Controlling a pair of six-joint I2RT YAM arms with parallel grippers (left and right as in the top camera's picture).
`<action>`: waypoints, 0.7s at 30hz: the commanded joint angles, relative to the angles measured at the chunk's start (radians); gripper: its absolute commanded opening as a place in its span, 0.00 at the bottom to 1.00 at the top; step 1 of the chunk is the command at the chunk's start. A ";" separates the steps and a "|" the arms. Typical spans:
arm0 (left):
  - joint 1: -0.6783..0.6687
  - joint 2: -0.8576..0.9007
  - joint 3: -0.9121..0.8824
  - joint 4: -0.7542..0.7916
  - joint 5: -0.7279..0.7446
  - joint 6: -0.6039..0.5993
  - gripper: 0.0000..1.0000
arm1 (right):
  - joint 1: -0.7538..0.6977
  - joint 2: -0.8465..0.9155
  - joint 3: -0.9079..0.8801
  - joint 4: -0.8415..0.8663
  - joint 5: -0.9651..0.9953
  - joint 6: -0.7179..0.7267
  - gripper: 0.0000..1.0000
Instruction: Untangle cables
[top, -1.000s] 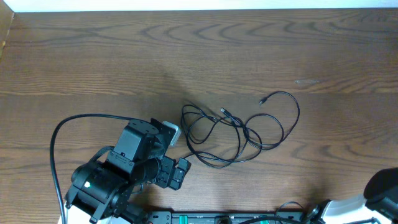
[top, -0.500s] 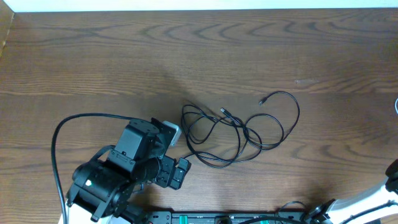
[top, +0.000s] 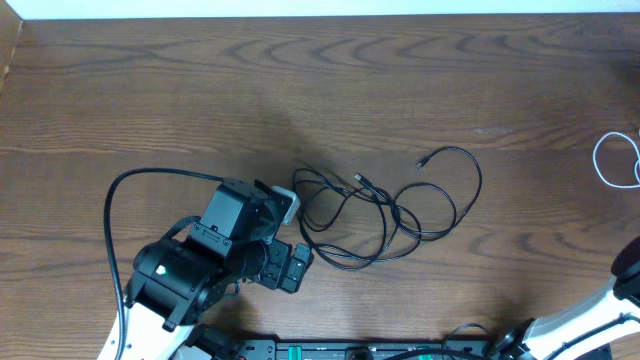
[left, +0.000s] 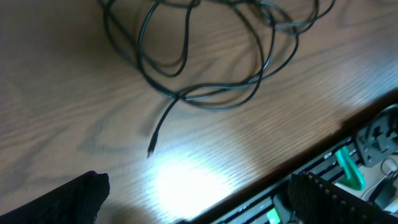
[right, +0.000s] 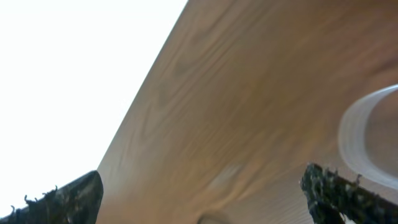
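A tangle of thin black cables (top: 395, 212) lies at the table's middle, with one plug end (top: 421, 163) stretched out to the upper right. My left gripper (top: 296, 238) stands open just left of the tangle, touching none of it. In the left wrist view the black cables (left: 179, 96) loop ahead of the open left gripper (left: 199, 202), and a loose plug end (left: 151, 148) points back towards it. A white cable (top: 597, 160) lies looped at the right edge. My right gripper (right: 205, 196) is open and holds nothing, with the blurred white cable (right: 356, 134) beside its right finger.
The left arm's thick black lead (top: 115, 215) arcs over the table at the left. A rail with green parts (left: 348, 171) runs along the table's front edge. The right arm (top: 630, 268) shows only at the lower right corner.
My left arm has shifted right, closer to the black tangle. The right arm has swung towards the right edge, where the white cable has come into view.
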 joint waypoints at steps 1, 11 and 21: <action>0.003 -0.015 0.009 0.023 0.035 -0.006 0.98 | 0.103 0.002 0.010 -0.125 -0.164 -0.249 0.99; 0.003 -0.096 0.009 0.129 0.034 -0.030 0.98 | 0.513 0.002 -0.126 -0.322 0.092 -0.639 0.99; 0.003 -0.174 0.009 0.007 -0.042 -0.028 0.98 | 0.904 0.002 -0.360 -0.180 0.298 -0.853 0.95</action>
